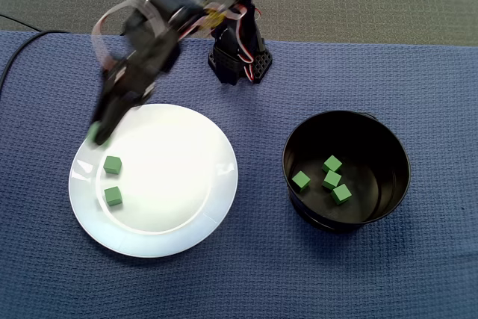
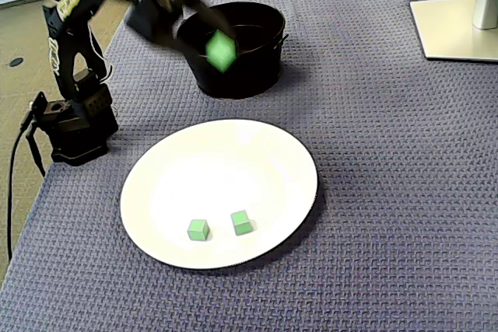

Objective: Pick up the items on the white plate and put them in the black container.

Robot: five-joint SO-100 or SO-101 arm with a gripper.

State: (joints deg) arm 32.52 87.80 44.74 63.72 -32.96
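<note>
**Gripper and carried cube.** The gripper (image 1: 99, 134), blurred, is clenched on one green cube (image 2: 220, 50) and held raised over the left edge of the white plate (image 1: 220, 184) in the top-down fixed view. In that view the black container (image 1: 390, 147) lies to the gripper's right, across the whole width of the plate, with four cubes inside. A second cube (image 1: 112, 164) and a third cube (image 1: 113, 196) rest on the plate just below the gripper. The likely next move is to carry the cube rightward past the container rim, then release.
</note>
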